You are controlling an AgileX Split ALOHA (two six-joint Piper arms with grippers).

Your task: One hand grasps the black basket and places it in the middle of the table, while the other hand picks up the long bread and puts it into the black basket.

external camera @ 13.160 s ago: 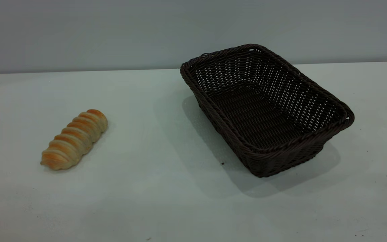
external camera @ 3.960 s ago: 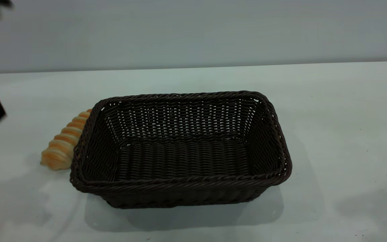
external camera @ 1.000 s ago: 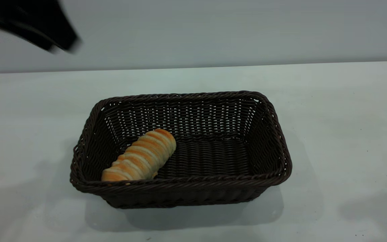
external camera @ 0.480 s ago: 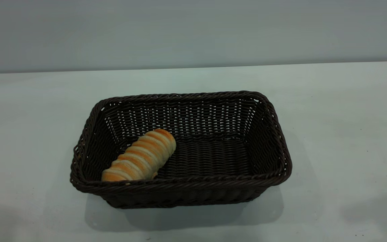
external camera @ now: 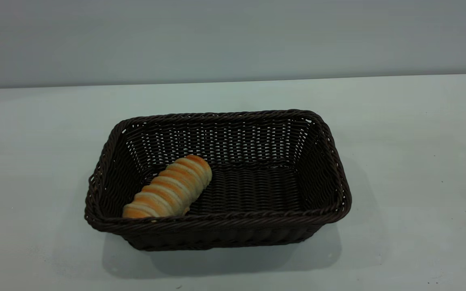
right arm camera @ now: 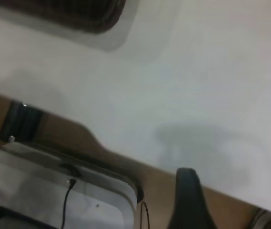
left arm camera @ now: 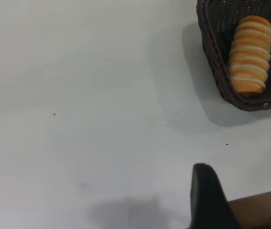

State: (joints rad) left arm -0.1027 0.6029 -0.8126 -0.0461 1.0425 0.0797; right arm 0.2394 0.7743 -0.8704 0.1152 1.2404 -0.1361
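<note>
While both grippers stay away from the black basket (external camera: pixel 326 161), grip unclear, the long bread (external camera: pixel 168 188) lies inside it on the table (external camera: pixel 411 133).

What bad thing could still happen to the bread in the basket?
Probably not much. The long bread lies inside the black basket, but close to its left end with one tip against the front wall, so a bump there might tip it out. The basket stands mid-table, and both arms have pulled away, so a knock seems unlikely.
</note>
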